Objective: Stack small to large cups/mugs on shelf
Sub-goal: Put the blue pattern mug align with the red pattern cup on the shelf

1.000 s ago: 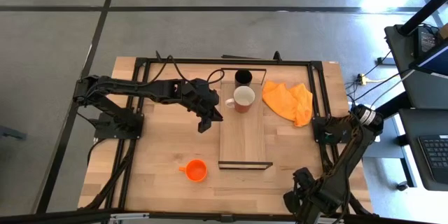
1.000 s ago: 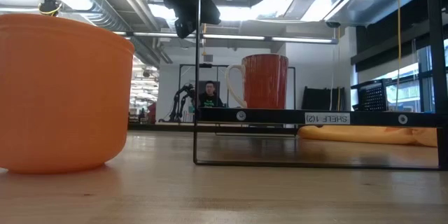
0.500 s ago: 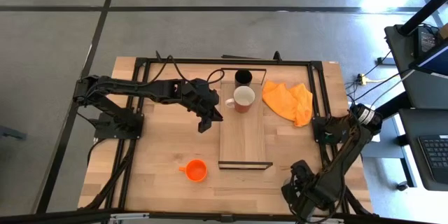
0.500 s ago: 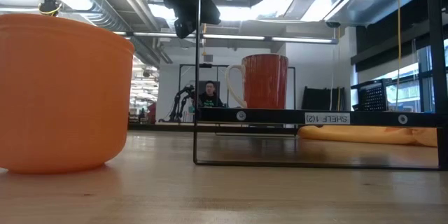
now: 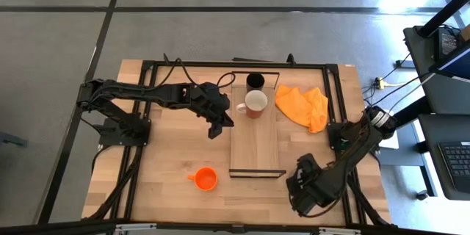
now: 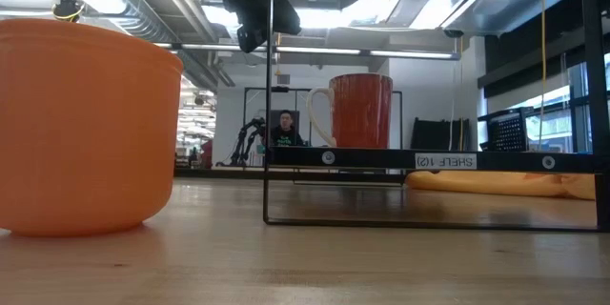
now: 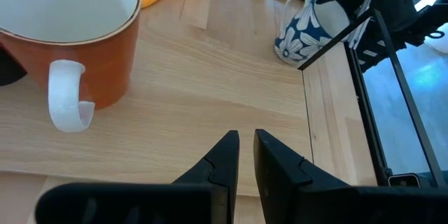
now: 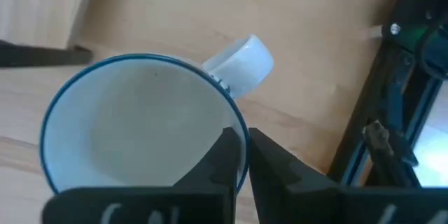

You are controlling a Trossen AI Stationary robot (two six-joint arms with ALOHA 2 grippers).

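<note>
The right pincer (image 8: pixel 238 155) pinched the rim of a blue-rimmed white mug (image 8: pixel 140 126) near the surface's front right corner. The left pincer (image 7: pixel 241 155), nearly pressed together and empty, hovered beside the shelf (image 5: pixel 255 143), where an orange mug (image 5: pixel 255 103) and black tumbler (image 5: pixel 255 81) stood; an orange cup (image 5: pixel 205 179) sat apart.

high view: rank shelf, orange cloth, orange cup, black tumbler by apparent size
1. shelf
2. orange cloth
3. orange cup
4. black tumbler, close to the orange cup, so treat those two as roughly alike.
</note>
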